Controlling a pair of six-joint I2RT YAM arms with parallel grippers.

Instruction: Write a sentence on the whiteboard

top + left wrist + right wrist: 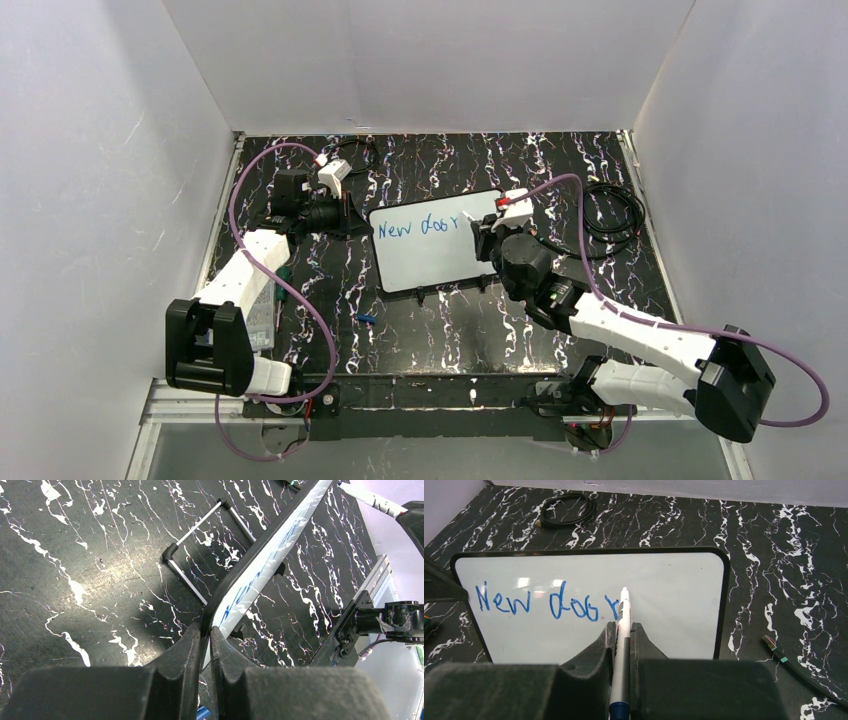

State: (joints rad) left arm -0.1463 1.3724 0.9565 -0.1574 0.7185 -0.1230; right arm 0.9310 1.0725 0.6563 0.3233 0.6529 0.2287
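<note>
The whiteboard [432, 250] lies in the middle of the black marbled table, dark-framed, with small black clips on its near edge. Blue writing [418, 227] on it reads "New door" in one line [544, 603]. My left gripper [350, 221] is shut on the board's left edge [205, 630]; the board [260, 572] runs away from the fingers. My right gripper [487, 237] is shut on a white marker [623, 630] with a blue end. Its tip sits just right of the "r", a little off the board surface.
A blue marker cap [366, 320] lies on the table in front of the board. A coiled black cable [612, 215] lies at the right, another [566, 510] beyond the board. A metal wire stand [200, 555] is behind the board. White walls enclose the table.
</note>
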